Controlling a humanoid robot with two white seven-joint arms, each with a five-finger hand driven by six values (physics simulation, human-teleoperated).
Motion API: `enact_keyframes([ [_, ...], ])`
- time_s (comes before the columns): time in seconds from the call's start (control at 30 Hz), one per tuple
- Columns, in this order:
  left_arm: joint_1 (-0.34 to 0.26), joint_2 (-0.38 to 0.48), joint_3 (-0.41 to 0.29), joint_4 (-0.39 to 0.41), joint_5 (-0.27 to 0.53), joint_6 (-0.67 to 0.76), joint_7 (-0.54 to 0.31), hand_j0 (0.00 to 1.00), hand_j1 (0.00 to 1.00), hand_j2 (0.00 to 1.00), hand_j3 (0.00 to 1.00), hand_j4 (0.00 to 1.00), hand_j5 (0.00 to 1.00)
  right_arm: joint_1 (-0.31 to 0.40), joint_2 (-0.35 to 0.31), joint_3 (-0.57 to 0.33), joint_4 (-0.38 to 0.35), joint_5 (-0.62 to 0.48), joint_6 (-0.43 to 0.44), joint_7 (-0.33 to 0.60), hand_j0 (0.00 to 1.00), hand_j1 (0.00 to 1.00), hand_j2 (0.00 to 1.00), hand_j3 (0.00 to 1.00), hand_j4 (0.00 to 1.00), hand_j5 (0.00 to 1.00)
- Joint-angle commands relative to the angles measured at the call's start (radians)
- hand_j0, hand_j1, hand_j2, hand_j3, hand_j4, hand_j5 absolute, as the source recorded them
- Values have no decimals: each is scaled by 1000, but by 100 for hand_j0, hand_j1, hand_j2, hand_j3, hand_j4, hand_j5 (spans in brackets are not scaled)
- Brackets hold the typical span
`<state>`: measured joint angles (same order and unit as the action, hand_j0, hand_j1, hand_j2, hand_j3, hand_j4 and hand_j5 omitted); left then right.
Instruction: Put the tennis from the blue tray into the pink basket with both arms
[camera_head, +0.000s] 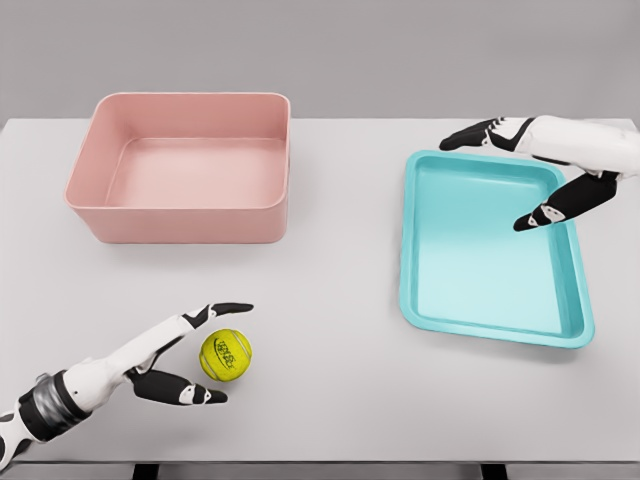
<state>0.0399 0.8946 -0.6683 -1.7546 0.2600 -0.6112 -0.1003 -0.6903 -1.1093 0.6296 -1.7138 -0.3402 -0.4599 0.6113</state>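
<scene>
A yellow tennis ball (226, 356) lies on the white table, near the front left, outside both containers. My left hand (205, 352) reaches it from the lower left, fingers spread open, one finger above the ball and the thumb below it, not closed on it. The pink basket (180, 210) stands at the back left with nothing in it. The blue tray (490, 325) lies at the right, holding nothing. My right hand (520, 175) hovers open over the tray's far right corner, fingers spread.
The white table (330, 300) spans the view, with its front edge near the picture's bottom. A gap of bare tabletop separates the basket and the tray.
</scene>
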Motion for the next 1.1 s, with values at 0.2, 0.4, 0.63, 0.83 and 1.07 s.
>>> enact_keyframes([
  [0.2, 3, 1, -1, 0, 24, 0, -1, 95, 95, 95, 95, 95, 95, 2, -1, -1, -3, -6, 3, 0, 100, 100, 100, 100, 100, 100],
  [0.4, 5, 3, -5, 1, 35, 0, -1, 95, 95, 95, 95, 95, 95, 2, -1, -1, -7, -6, 3, 0, 100, 100, 100, 100, 100, 100],
  [0.63, 9, 1, -7, 4, 38, 0, -1, 95, 95, 95, 95, 95, 95, 5, -1, 1, -7, -6, 3, 0, 100, 100, 100, 100, 100, 100],
  [0.83, 9, 3, -5, 6, 39, 0, -1, 96, 96, 96, 96, 96, 96, 2, -1, 1, -6, -6, 3, 0, 100, 100, 100, 100, 100, 100],
  [1.07, 11, 1, -5, 10, 44, 0, -1, 96, 96, 96, 96, 96, 96, 0, -1, -1, -6, -6, 3, 0, 100, 100, 100, 100, 100, 100],
])
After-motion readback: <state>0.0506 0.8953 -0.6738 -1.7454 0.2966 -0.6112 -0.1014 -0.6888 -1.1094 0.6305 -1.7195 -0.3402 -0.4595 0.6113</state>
